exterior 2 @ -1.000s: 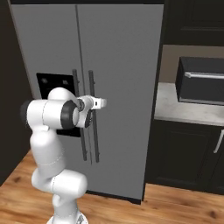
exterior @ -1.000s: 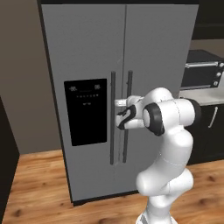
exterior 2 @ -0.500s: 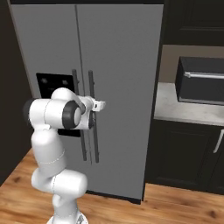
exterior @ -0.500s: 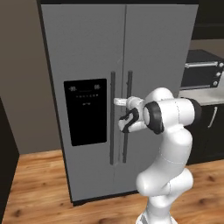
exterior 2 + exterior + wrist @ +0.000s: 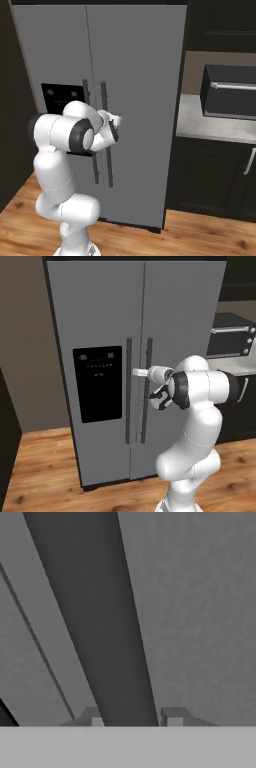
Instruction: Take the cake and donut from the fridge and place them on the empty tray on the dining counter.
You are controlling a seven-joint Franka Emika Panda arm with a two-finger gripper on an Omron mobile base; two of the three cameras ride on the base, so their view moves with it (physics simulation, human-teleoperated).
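At the fridge (image 5: 135,356) front, both doors were closed. Gripper (image 5: 134,714) fingers (image 5: 172,716) sat partly open, astride the dark right-hand door handle (image 5: 100,622), one tip each side at 6 o'clock; contact could not be told.

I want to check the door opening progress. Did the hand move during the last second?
Yes, slightly. In the left base view the hand has shifted right along the fridge, now reaching the right door's handle, which stands between its fingers in the hand view.
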